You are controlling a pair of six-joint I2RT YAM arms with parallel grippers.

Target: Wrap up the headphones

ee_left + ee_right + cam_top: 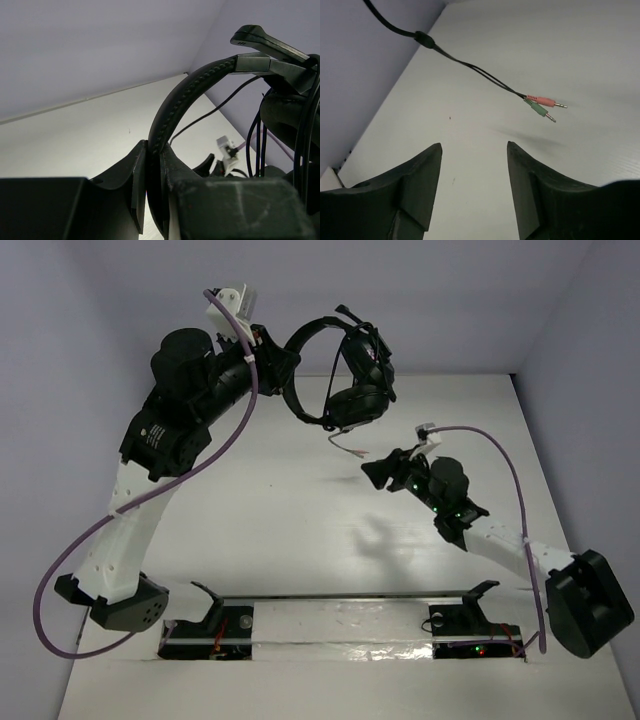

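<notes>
The black headphones (350,375) hang in the air at the back of the table. My left gripper (283,370) is shut on their thin headband (172,112), with the earcups (362,400) hanging to its right and cable turns around them. The loose cable end (345,447) dangles below, ending in a pink and a green plug (542,104). My right gripper (372,472) is open and empty, just right of and below the plugs. In the right wrist view the plugs hang beyond and to the right of its open fingers (422,175).
Purple robot cables (150,500) loop along both arms. A black rail with two mounts (340,615) runs along the near edge of the white table (270,520). Grey walls close in the back and sides.
</notes>
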